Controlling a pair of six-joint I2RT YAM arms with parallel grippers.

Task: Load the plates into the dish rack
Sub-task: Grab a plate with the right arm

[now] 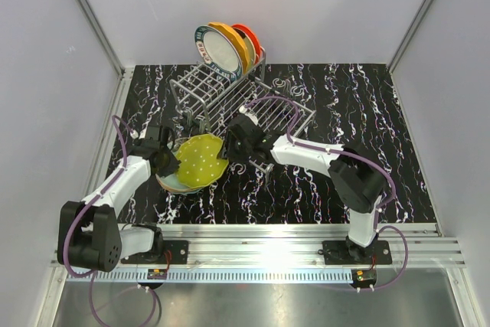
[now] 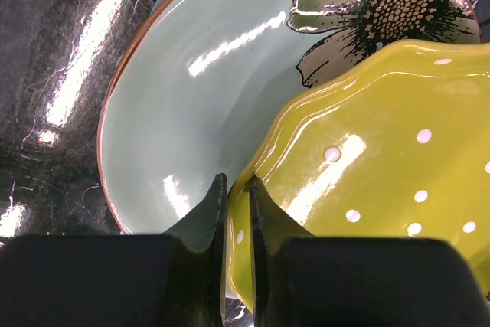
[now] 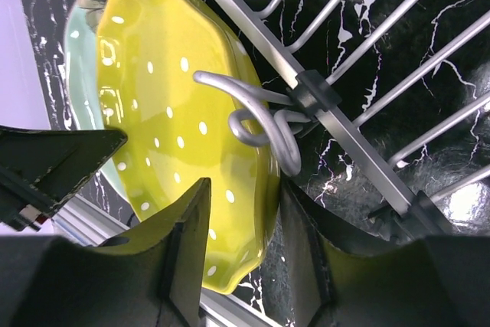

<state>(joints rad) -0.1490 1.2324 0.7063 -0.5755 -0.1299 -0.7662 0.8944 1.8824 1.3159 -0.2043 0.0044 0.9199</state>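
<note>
One black counter veined in white (image 1: pixel 367 112) is seen carrying everything. Toward its far side a silver-grey metal wire dish rack (image 1: pixel 264 112) is set, and three round plates are stood on edge in its raised slotted section: a teal-rimmed white plate (image 1: pixel 214 55), an orange plate (image 1: pixel 233 40) and a red-orange plate (image 1: pixel 250 37). Near the counter's left side a yellow-green scalloped plate with white dots (image 1: pixel 199 160) is held tilted over a short stack topped by a pale green floral plate (image 2: pixel 191 89). One rim of the dotted plate is clamped by the left end effector (image 2: pixel 236 189), whose fingers are pressed together on it. The opposite rim is straddled by the right end effector (image 3: pixel 245 193), whose fingers are set apart, just beside a curled wire of the rack.
</note>
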